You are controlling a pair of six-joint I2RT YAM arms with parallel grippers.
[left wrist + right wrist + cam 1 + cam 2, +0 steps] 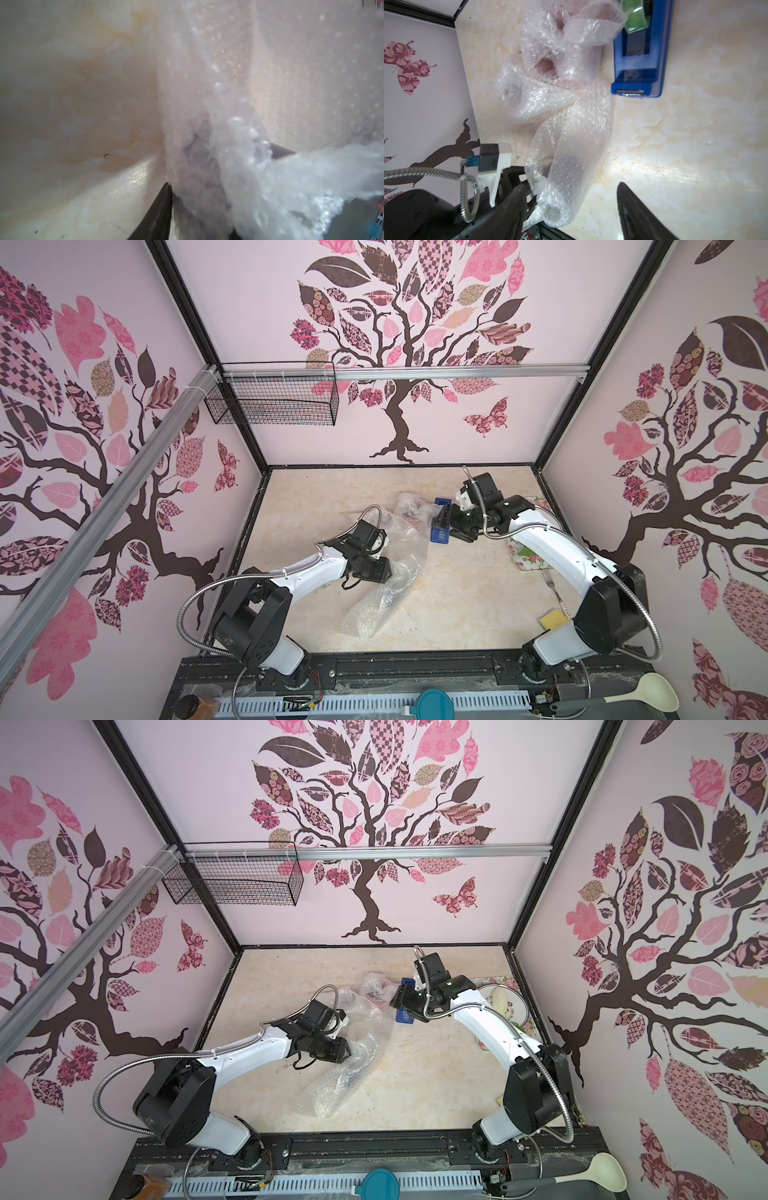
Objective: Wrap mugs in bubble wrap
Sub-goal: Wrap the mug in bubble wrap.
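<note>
Both top views: seeing left gripper (376,568) down on the near stretch of bubble wrap (386,601) mid-table, forearm low and reaching forward, wrist pitched down. Probably pinning the bundle to stop it unrolling. Finding right gripper (446,522) further back, just beside the blue tape dispenser (439,533), arm reached well forward, wrist folded inward toward the wrap; guessing tape comes next. Spotting a reddish lump inside the far crumpled wrap, likely the red mug (409,516). Left wrist view: reading jaws as closed onto wrap, dark fingers (164,207) pressed either side of a fold with a greyish-lavender shape inside, probably the lavender mug (199,166); no bare ceramic visible. Right wrist view: seeing jaws wide apart, gripping nothing, just a loose tail of wrap lying beside one finger over bare table (685,145). Seeing the reddish lump again under wrap, touching the dispenser's side.
</note>
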